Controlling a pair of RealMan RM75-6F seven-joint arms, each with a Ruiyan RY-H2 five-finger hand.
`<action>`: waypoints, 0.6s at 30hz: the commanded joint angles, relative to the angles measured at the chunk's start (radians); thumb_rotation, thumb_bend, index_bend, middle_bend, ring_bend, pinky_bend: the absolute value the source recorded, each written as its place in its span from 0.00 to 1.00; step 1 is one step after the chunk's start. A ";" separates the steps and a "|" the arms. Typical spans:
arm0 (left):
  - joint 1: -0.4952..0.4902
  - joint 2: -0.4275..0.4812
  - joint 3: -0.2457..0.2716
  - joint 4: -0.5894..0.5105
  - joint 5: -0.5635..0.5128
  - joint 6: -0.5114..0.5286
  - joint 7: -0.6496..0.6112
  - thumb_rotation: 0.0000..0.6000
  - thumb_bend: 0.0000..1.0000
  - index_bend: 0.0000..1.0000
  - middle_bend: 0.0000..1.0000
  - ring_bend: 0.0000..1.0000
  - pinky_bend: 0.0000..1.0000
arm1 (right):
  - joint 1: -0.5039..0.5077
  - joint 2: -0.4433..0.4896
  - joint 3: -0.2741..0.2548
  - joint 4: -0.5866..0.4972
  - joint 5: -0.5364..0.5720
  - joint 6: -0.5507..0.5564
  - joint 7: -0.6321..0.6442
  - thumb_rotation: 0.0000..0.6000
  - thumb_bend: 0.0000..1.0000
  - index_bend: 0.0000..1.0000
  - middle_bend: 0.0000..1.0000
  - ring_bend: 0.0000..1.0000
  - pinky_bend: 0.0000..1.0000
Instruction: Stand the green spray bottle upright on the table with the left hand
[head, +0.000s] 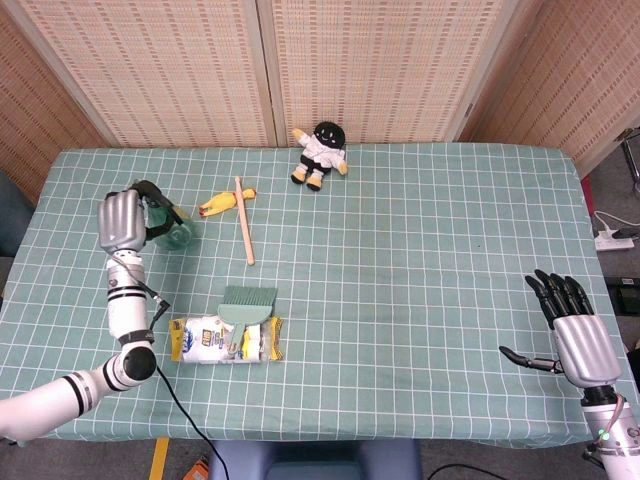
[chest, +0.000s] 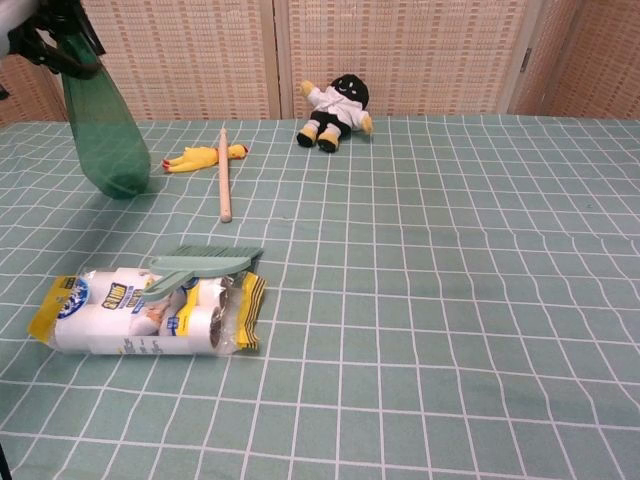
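Note:
The green spray bottle hangs nearly upright at the far left of the chest view, black sprayer head on top and rounded base lowest, leaning a little. The head view shows the bottle from above, foreshortened. My left hand grips it around the neck, with the black trigger beside the fingers. In the chest view only an edge of the left hand shows in the top corner. I cannot tell whether the base touches the cloth. My right hand hovers open above the table's near right edge, fingers spread, holding nothing.
A yellow rubber chicken and a wooden stick lie just right of the bottle. A green brush rests on a packet of rolls near the front. A plush doll sits at the back.

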 joint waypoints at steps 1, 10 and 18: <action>0.040 0.037 -0.079 -0.011 -0.120 -0.070 -0.101 1.00 0.33 0.42 0.75 0.46 0.31 | 0.000 -0.003 0.002 -0.001 0.002 0.002 -0.007 0.66 0.00 0.04 0.02 0.00 0.00; 0.026 0.012 -0.047 0.048 -0.132 -0.110 -0.135 1.00 0.33 0.42 0.75 0.46 0.29 | -0.002 -0.007 0.003 0.001 0.002 0.006 -0.012 0.66 0.00 0.04 0.01 0.00 0.00; 0.008 0.012 -0.031 0.042 -0.127 -0.099 -0.122 1.00 0.33 0.40 0.73 0.46 0.28 | -0.002 -0.006 0.003 0.002 0.001 0.006 -0.003 0.66 0.00 0.04 0.02 0.00 0.00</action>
